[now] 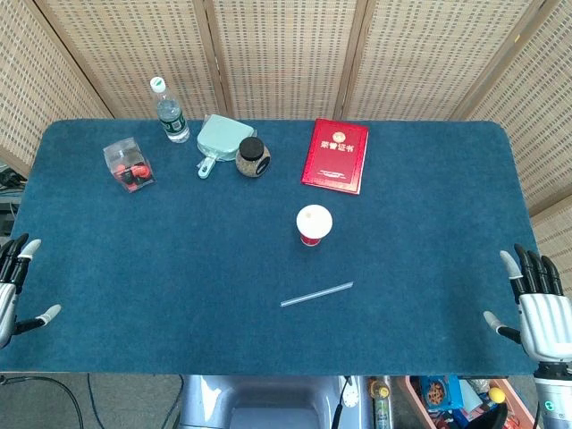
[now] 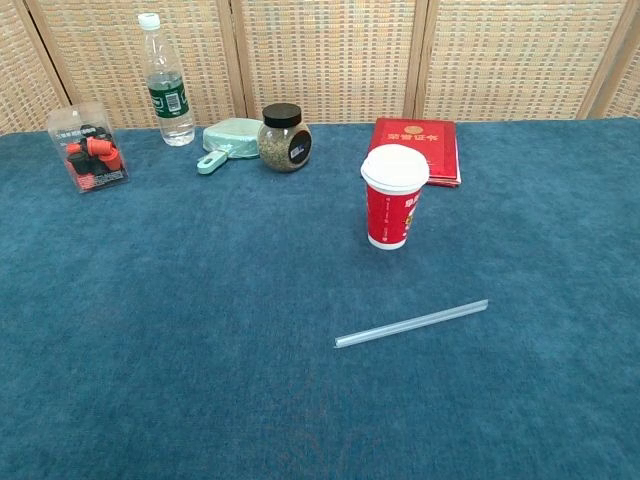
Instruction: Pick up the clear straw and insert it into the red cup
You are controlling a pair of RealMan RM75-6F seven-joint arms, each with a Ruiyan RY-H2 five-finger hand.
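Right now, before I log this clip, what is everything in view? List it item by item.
straw: one, clear, lying flat near the table's front, untouched
cup: one, red with white lid, upright behind the straw
booklet: one, red, flat behind the cup
jar: one, glass with black lid, back centre-left
small dustpan: one, pale green, beside the jar
bottle: one, clear, green label, back left
plastic box: one, clear with red and black contents, far left
table: one, blue cloth
left hand: one, at left edge, holding nothing
right hand: one, at right edge, holding nothing
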